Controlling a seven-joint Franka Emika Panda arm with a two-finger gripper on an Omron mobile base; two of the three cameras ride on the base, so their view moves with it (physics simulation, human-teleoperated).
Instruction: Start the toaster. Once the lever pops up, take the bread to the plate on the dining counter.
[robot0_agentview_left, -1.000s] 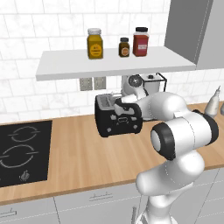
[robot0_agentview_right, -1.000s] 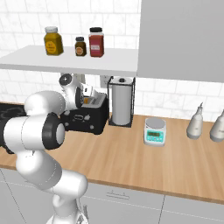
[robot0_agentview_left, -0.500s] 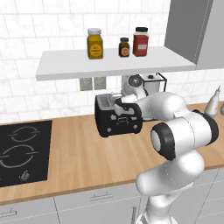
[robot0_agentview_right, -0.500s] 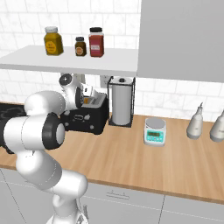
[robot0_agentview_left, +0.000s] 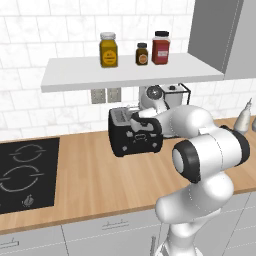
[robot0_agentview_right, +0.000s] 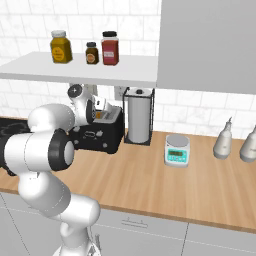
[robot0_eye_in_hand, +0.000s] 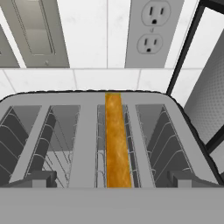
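Hand view looked forward and down at a slant into the toaster (robot0_eye_in_hand: 87, 144), and the bread (robot0_eye_in_hand: 116, 144) sat upright on edge in one of the inner slots, its orange-brown crust directly ahead of the gripper (robot0_eye_in_hand: 112, 181) and just below it. Silvery wire guides lined the slots on either side of the slice. The two dark fingertips (robot0_eye_in_hand: 35, 179) stood at the bottom of that picture, spread to their full width with one near each end of the toaster's top, and nothing was between them; the jaws held nothing and did not touch the bread.

Beyond the gripper, past the far edge of the toaster, ran the white tiled wall with a pale double outlet (robot0_eye_in_hand: 151, 30) and a grey switch plate (robot0_eye_in_hand: 37, 30). To the gripper's far right stood the black wire frame of the paper-towel holder (robot0_eye_in_hand: 192, 65), just beside the toaster.

From the left base camera the toaster (robot0_agentview_left: 135, 137) rested on the wood worktop (robot0_agentview_left: 90, 185), with the arm reaching over its top from the right and the gripper (robot0_agentview_left: 141, 116) partly hidden by the arm. A black hob (robot0_agentview_left: 25, 172) lay well apart to the left. Above hung a white shelf (robot0_agentview_left: 125, 75) with three jars (robot0_agentview_left: 108, 49).

From the right base camera a small kitchen scale (robot0_agentview_right: 177, 150) and two pale bottles (robot0_agentview_right: 222, 140) stood further right along the worktop, well away from the gripper (robot0_agentview_right: 100, 106).
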